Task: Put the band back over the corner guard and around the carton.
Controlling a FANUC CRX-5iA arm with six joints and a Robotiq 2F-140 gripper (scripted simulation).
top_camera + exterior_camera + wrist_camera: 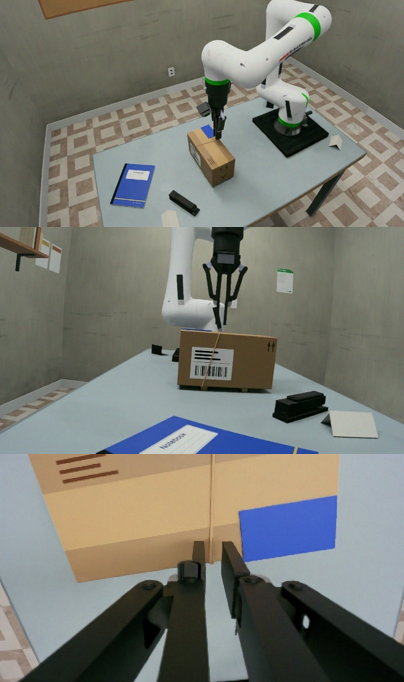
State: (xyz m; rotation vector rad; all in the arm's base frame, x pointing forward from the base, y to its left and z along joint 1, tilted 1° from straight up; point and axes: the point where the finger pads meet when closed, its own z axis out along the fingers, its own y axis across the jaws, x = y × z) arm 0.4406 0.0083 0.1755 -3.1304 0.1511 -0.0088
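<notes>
The brown carton (pixel 223 153) (pixel 251 362) (pixel 125 509) stands on the table on small feet and looks level. The thin tan band (pixel 207 142) (pixel 211 359) (pixel 211 504) crosses its top and runs down the label side at a slant. A flat blue piece (pixel 207 131) (pixel 196 329) (pixel 290 529), which looks like the corner guard, lies on the top at the far long edge; the band passes beside it, not over it. My gripper (pixel 218 137) (pixel 221 324) (pixel 212 557) is open by a narrow gap, above that edge, with the band lined up with the gap. Its far side is hidden.
A blue notebook (pixel 132 186) (pixel 174 441) and a black stapler (pixel 184 203) (pixel 301 406) lie on the table. A folded cream card (pixel 169 218) (pixel 353 424) stands near the stapler. Another folded card (pixel 335 141) stands by the robot's black base plate (pixel 282 145).
</notes>
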